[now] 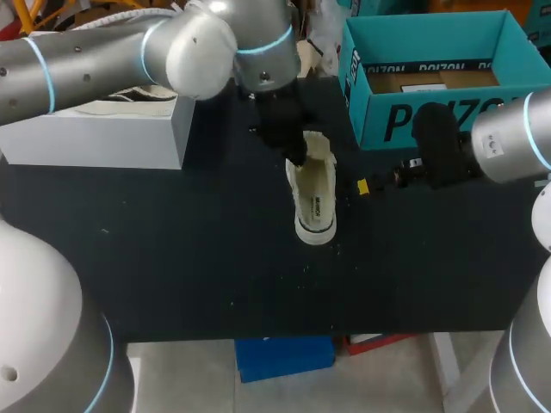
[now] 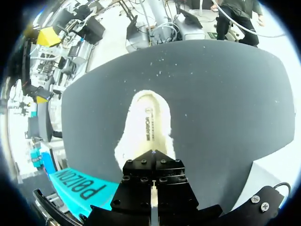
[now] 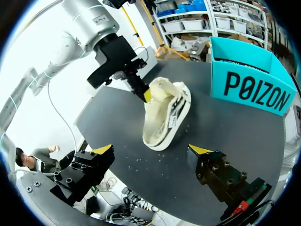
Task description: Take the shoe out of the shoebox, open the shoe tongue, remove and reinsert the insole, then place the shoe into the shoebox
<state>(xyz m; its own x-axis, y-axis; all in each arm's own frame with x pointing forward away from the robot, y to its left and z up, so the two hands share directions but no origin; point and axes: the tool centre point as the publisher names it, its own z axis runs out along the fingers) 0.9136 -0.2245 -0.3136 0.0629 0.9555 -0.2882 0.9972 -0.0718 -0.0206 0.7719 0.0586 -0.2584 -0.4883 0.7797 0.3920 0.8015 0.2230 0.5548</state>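
done: shoe is out of the shoebox and sits on the table, heel towards me, opening up.
insole: insole lies flat inside the shoe with its print showing, so I judge the mouth is spread wide. I can't tell whether it has been out and back yet.
left gripper: left gripper is at the tongue, fingers nearly together on the rim (thin pale strip between them in its own wrist view). I read that as a pinch on the shoe.
right gripper: right gripper hangs high beside the shoe, between it and the shoebox. Its tips stand wide apart and hold nothing.
left to do: at least the return into the box, and probably the insole cycle too.
shoebox: open top, some card or paper on its floor, just behind my right arm.
in the way: white box under my left arm, well apart from the shoe, so no conflict. The right arm itself sits across the path from shoe to shoebox.
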